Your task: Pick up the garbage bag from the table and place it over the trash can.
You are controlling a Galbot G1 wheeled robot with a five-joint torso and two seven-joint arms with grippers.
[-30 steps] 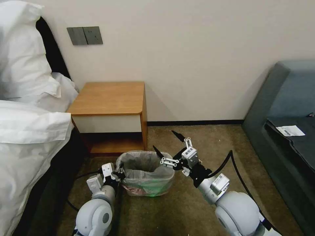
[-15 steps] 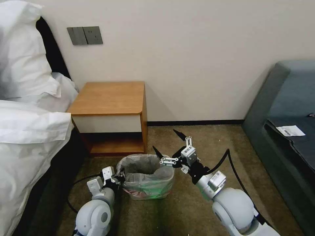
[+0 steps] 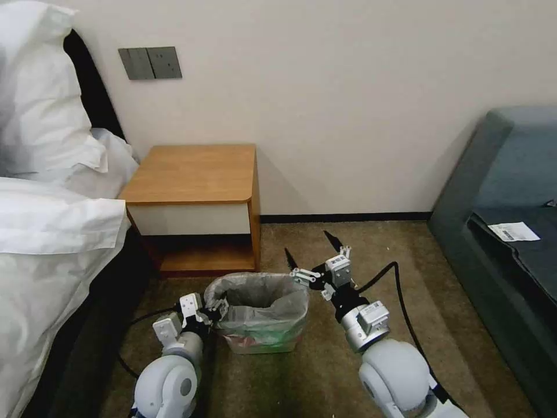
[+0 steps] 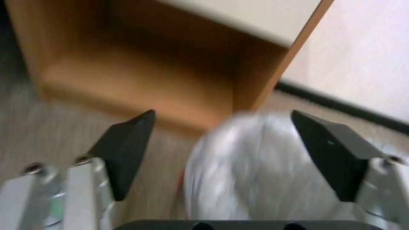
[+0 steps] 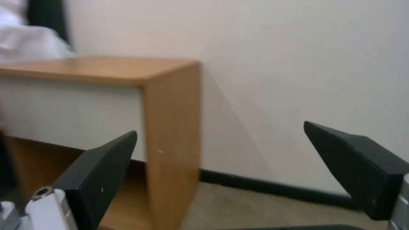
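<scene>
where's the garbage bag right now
In the head view the garbage bag lines the trash can on the carpet in front of the table, between the left gripper and right gripper.

Soft even indoor light; the table (image 3: 194, 174) shadows the wall, and both wrist views are motion-blurred.

One trash can (image 3: 261, 342) is seen, lined by one garbage bag (image 3: 255, 299). One worktop (image 3: 194, 174) is counted, two grippers with two dark fingers (image 4: 127, 150) each, and two white pillows (image 3: 40, 93).
</scene>
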